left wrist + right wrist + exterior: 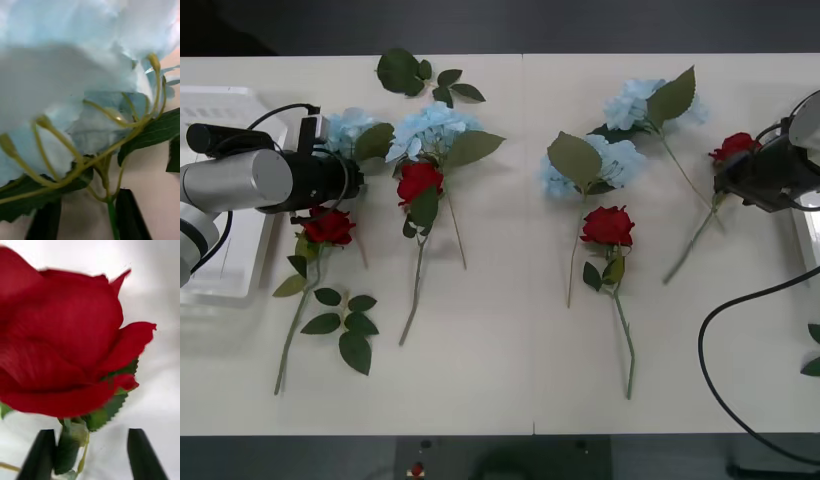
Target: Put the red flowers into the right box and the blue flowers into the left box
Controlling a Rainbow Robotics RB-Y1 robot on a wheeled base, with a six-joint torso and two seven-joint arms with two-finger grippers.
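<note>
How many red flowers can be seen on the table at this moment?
4 red flowers: one at the left gripper, at; one left of centre; one right of centre; one at the right gripper, at. The arms may hide others.

**Roses and hydrangeas spread across the tabletop, boxes at either edge**

Four red flowers (pixel 608 226) lie on the tabletop (pixel 500 380), stems pointing toward the near edge: one at far left beside loose leaves, one left of centre, one right of centre, and one at far right, its deep red head (pixel 63 341) seen close up above a green calyx.

Four blue flowers (pixel 435 128) lie farther back, pale fluffy clusters (pixel 75 75) with large green leaves, two left, two right.

The left box (pixel 220 100), white and ribbed, sits at the left edge. The right box (pixel 810 235) shows as a white rim at the right edge.
</note>
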